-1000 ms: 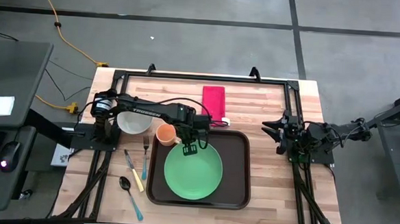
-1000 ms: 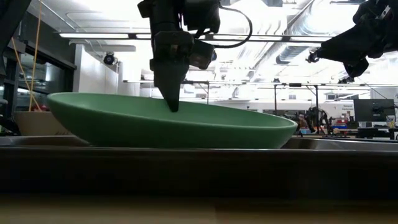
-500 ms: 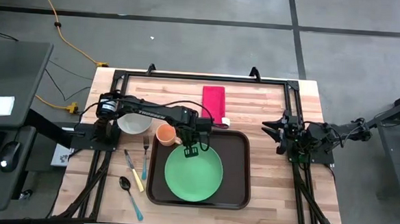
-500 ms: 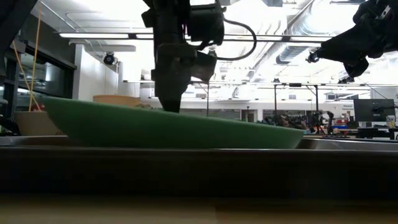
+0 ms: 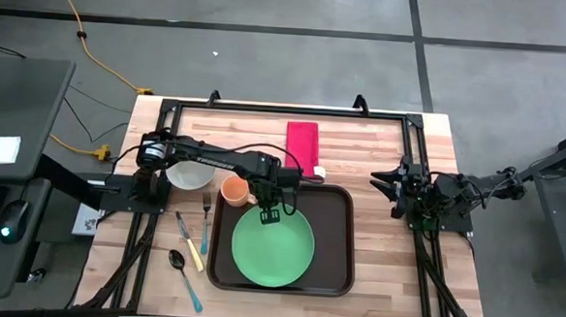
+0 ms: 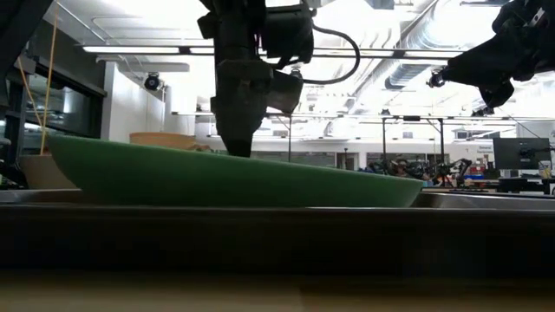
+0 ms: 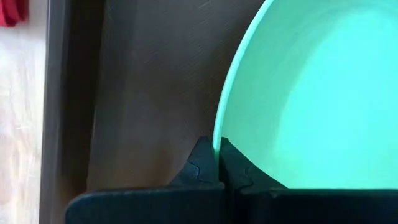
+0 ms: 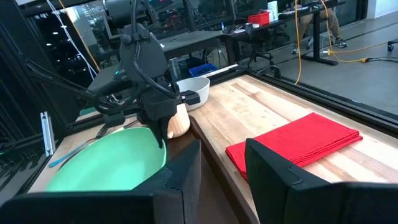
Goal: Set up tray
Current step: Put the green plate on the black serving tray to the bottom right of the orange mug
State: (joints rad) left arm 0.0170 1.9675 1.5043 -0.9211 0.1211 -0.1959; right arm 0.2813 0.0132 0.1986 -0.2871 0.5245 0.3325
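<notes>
The dark brown tray (image 5: pixel 337 229) lies on the wooden table with the round green plate (image 5: pixel 272 247) on it. My left gripper (image 5: pixel 270 214) stands over the plate's far edge, pointing down and shut on its rim. In the low view the plate (image 6: pixel 225 178) sits tilted, its left side higher. My right gripper (image 5: pixel 383 186) waits open at the table's right side, level and with nothing between its fingers (image 8: pixel 186 171). My left gripper pinches the plate's rim (image 7: pixel 216 134) at its far edge, one finger inside the plate and one outside. The fingers come from above, pointing down. The plate is tilted, the held side raised, its right end (image 6: pixel 408 192) down on the tray.
An orange cup is at the tray's far left corner, and left of the tray are a white bowl (image 5: pixel 190 173), a fork (image 5: pixel 205 222), a knife (image 5: pixel 189 241) and a spoon (image 5: pixel 182 270). A red napkin (image 5: pixel 302 145) lies beyond the tray's far edge. A black frame borders the table.
My left gripper has sunk a little with the plate's far rim, staying shut. The plate has tipped flatter toward the tray, and over the last half second it has kept still.
</notes>
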